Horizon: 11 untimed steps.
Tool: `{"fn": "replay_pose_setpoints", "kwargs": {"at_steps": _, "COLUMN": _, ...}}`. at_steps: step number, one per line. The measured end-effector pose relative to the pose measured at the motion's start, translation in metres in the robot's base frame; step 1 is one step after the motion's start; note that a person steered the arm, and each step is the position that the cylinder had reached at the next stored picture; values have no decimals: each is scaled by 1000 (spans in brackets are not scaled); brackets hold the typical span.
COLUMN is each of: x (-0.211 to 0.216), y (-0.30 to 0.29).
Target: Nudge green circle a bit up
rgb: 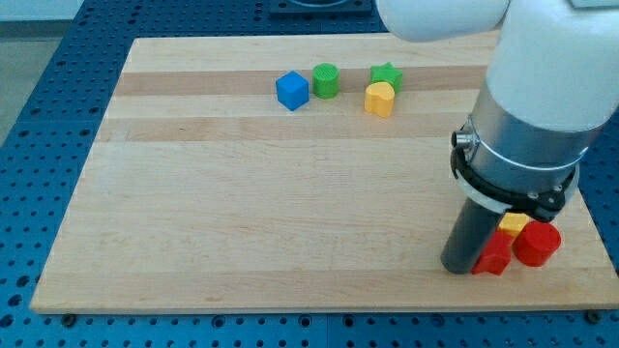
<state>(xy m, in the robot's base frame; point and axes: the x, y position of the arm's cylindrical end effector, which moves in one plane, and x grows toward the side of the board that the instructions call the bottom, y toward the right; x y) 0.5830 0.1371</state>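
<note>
The green circle [326,79] stands near the view's top middle of the wooden board [242,193], just right of a blue cube [292,91]. My tip [458,268] rests on the board at the view's lower right, far below and right of the green circle. It sits against the left side of a red block [493,257].
A green star [387,74] and a yellow heart-shaped block [379,99] sit right of the green circle. A red cylinder [537,245] and a small yellow block [514,224] cluster beside my tip. The arm's white body [542,87] overhangs the board's right side.
</note>
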Motion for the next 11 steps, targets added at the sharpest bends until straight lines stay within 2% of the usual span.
{"fn": "replay_pose_setpoints", "kwargs": {"at_steps": 1, "x": -2, "y": -33}}
{"fn": "replay_pose_setpoints", "kwargs": {"at_steps": 2, "x": -31, "y": -96}}
{"fn": "replay_pose_setpoints", "kwargs": {"at_steps": 4, "x": -130, "y": -146}}
{"fn": "replay_pose_setpoints", "kwargs": {"at_steps": 7, "x": -223, "y": -145}}
{"fn": "replay_pose_setpoints", "kwargs": {"at_steps": 9, "x": -254, "y": -118}}
{"fn": "replay_pose_setpoints", "kwargs": {"at_steps": 11, "x": -257, "y": -72}}
